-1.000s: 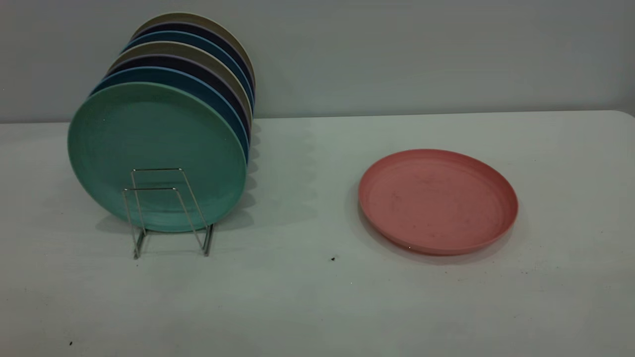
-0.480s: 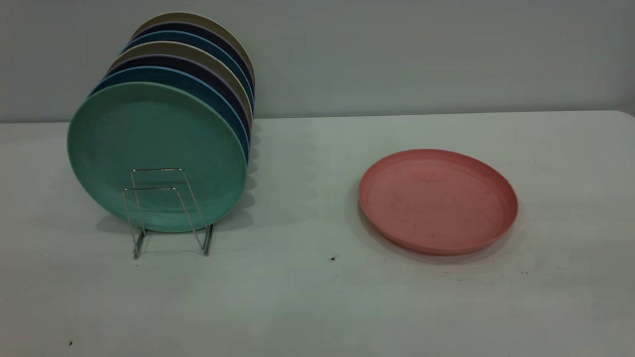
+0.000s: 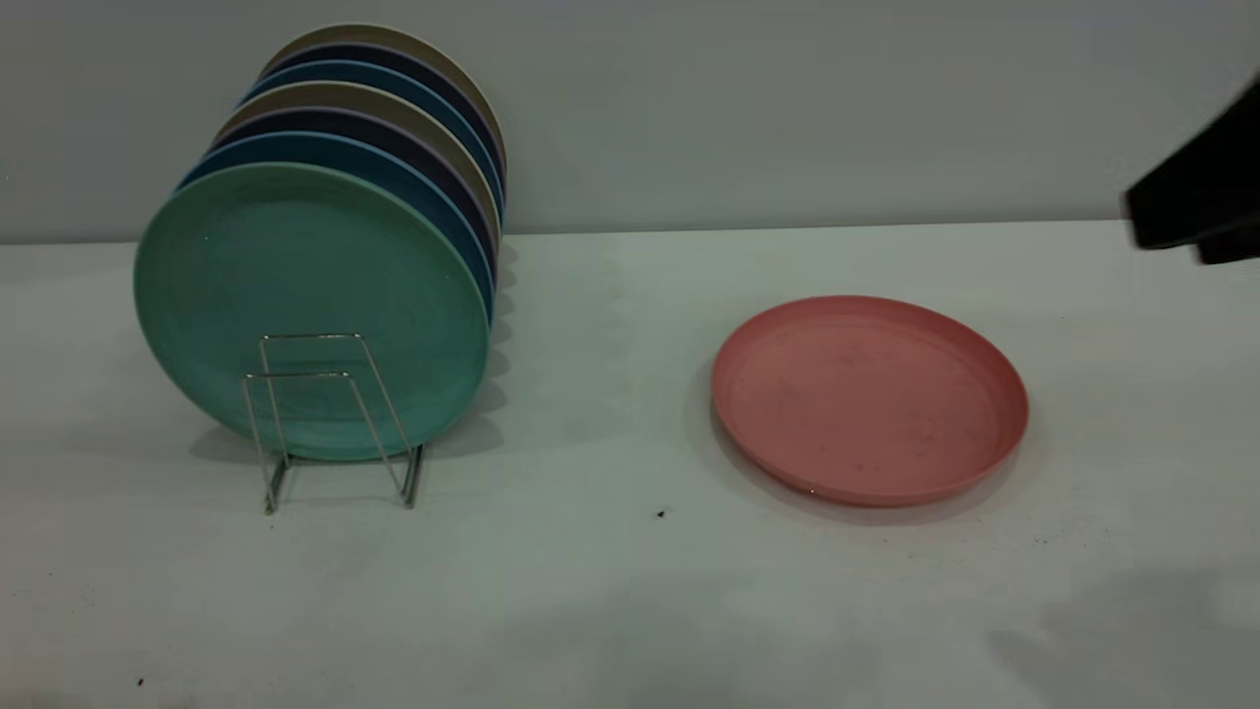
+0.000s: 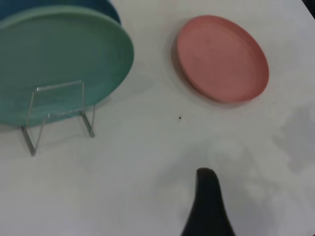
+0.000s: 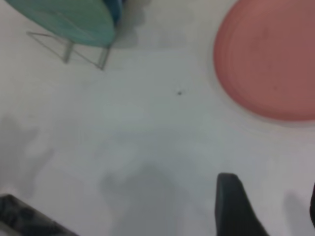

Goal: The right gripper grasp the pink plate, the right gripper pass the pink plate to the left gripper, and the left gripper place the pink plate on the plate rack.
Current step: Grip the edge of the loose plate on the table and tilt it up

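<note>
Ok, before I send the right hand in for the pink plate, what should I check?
1. Pink plate lying flat on the table, touched by nothing: ok.
2. Right hand open and empty: ok.
3. Right hand lined up on the plate's rim: not ok; it is off to the side of the plate, clear of it.
4. Free slot on the plate rack: ok; the front loops ahead of the mint-green plate hold nothing.
5. Left hand ready to receive: cannot tell; little of it shows.
</note>
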